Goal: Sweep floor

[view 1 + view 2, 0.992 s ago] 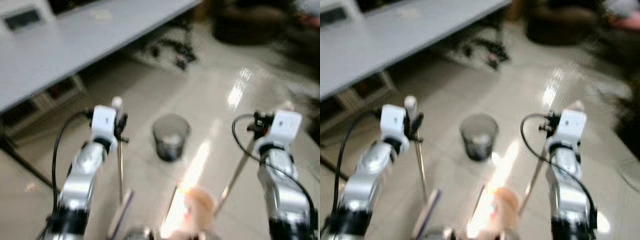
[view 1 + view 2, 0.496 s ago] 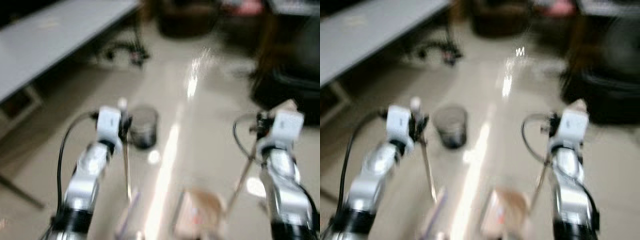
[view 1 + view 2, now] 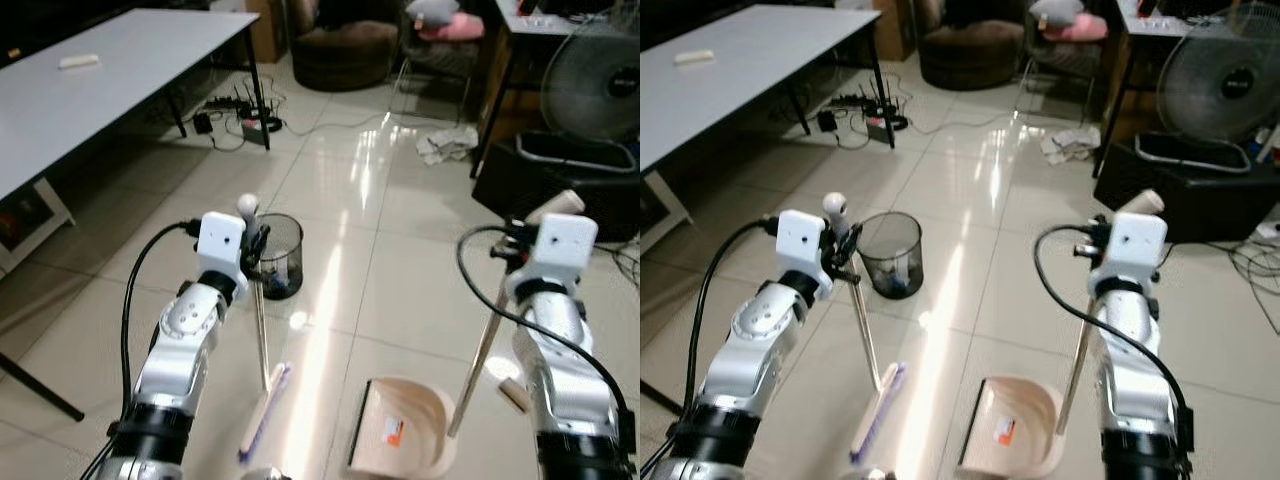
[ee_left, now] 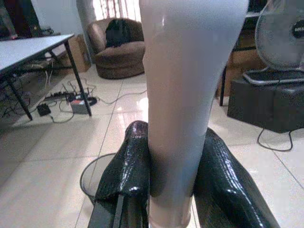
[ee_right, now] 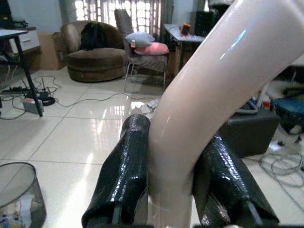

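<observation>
Head views show my left gripper (image 3: pixel 252 243) clamped on the broom (image 3: pixel 262 340), its brush head on the tiles beside the dustpan (image 3: pixel 400 428), and my right gripper (image 3: pixel 515 262) gripping the dustpan's handle. A wastebasket (image 3: pixel 278 256) stands just beyond. Wrist views show both pairs of fingers (image 4: pixel 130 166) (image 5: pixel 126 166) squeezing the pale handles.

Open tile ahead between the grippers.
Bin (image 3: pixel 277 255) stands just beyond the left gripper (image 3: pixel 252 243); black box (image 3: pixel 560 185) and fan (image 3: pixel 592 92) block beyond the right gripper (image 3: pixel 520 250).
</observation>
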Motion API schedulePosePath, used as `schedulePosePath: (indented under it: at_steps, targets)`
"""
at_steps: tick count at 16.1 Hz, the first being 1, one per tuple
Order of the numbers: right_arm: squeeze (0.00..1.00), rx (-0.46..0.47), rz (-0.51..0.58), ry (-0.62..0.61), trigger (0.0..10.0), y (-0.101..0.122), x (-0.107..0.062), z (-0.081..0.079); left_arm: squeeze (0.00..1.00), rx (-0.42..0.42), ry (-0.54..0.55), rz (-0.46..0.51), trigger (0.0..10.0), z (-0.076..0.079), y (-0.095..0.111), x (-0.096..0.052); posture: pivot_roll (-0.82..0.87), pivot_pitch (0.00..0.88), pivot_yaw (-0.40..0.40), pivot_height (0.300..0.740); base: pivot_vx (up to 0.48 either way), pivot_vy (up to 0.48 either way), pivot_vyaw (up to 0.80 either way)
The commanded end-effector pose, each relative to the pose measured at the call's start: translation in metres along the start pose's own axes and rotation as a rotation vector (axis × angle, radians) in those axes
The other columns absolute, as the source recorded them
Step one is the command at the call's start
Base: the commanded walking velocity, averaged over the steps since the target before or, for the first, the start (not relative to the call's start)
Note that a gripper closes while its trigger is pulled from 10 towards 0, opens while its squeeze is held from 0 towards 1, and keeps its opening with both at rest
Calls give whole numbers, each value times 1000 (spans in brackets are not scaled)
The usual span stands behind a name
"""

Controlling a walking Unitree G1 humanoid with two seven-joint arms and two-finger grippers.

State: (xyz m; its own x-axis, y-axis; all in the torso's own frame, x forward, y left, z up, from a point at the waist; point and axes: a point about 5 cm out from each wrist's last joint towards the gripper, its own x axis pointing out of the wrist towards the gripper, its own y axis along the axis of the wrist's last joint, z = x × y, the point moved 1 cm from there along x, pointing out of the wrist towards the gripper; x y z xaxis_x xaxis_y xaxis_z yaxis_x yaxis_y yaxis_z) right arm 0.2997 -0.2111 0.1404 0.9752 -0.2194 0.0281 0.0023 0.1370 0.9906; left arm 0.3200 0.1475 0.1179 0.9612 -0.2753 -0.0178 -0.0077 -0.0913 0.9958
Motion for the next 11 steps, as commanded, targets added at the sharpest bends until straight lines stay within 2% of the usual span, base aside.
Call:
schedulePosePath:
  at_steps: [1,2,4,7,11]
  targets:
    - [0,-42,52,27,10000,11,3,-7,0,31,5,51,10000,-3,12,4,-28,9,63,740,0,-259,0]
    - [0,-15,48,19,10000,11,3,-7,0,32,4,49,10000,-2,12,5,-26,8,65,740,0,-262,0]
    - [0,116,75,-71,10000,16,5,3,0,36,13,41,10000,-2,9,7,-24,0,72,740,0,-264,0]
    - [0,92,65,-54,10000,16,7,3,0,37,14,34,10000,-4,6,6,-26,0,72,740,0,-264,0]
    - [0,113,34,-32,10000,7,5,-1,0,55,2,48,10000,0,7,5,-5,0,47,740,0,-270,0]
